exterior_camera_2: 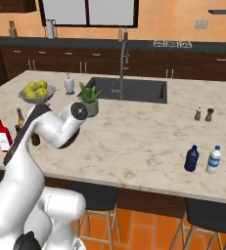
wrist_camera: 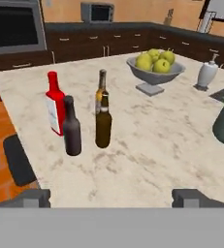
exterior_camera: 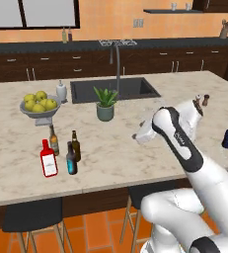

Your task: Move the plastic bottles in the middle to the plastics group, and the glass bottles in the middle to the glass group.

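Standing together near the surface's (exterior_camera: 135, 163) front left corner, the near-black bottle (wrist_camera: 72, 127) and amber bottle (wrist_camera: 103, 122) now join the red bottle (wrist_camera: 56, 104) as glass; the gripper (wrist_camera: 111, 197), jaws apart, holds nothing. The dark-blue bottle (exterior_camera_2: 192, 159) sits beside the clear plastics (exterior_camera_2: 214, 160) by the front right edge.

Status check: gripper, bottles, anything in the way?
Gripper open, empty. Four bottles grouped at left: red bottle, black bottle, two brown. Blue bottle beside plastics, right. Nothing blocking.

Four glass bottles (wrist_camera: 72, 127), three plastic bottles (exterior_camera_2: 192, 158), one fruit bowl (wrist_camera: 154, 72).
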